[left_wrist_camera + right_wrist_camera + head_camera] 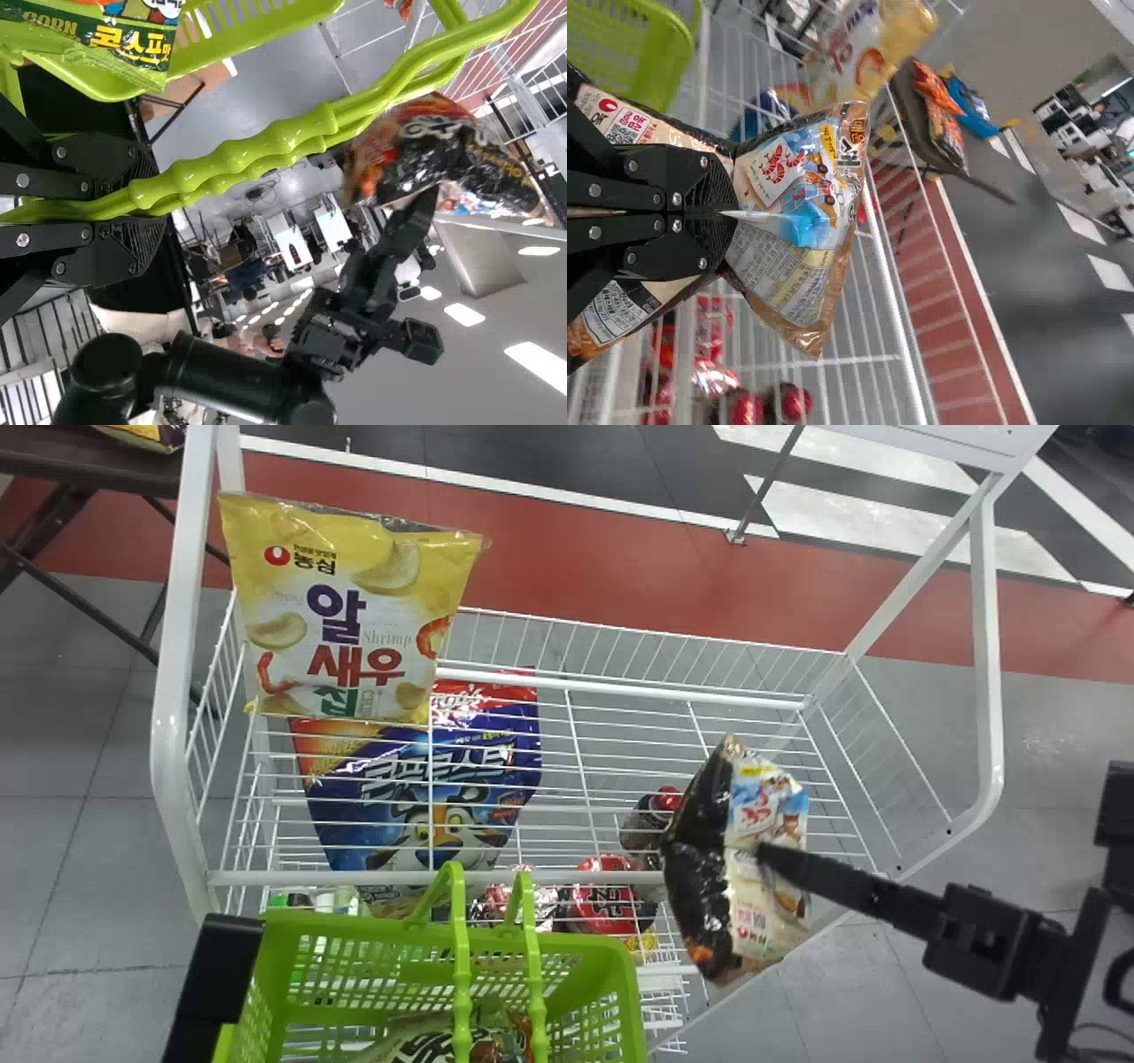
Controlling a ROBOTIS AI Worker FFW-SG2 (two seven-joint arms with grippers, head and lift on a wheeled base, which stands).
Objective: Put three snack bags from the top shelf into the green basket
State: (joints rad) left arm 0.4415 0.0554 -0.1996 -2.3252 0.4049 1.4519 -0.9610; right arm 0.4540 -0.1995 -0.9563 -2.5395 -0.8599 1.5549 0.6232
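Head view, right pincer (769,856) gripping crinkled glossy bag (702,868), latticed basket (627,1001)

The right arm (1063,965) comes in at the lower right of the head view, with its dark wrist (983,939) near the right side and the right gripper (762,854) pointing to the left and a little away from the robot; in its own wrist view, the two flat fingers (713,186) are pressed together along their pads, with hardly any gap. Of the left arm (213,983), a black part stands slanted at the lower left of the head view, though I cannot say surely which part it is. The left gripper (161,207) has its two fingers closed in, facing each other, with a narrow space between them.
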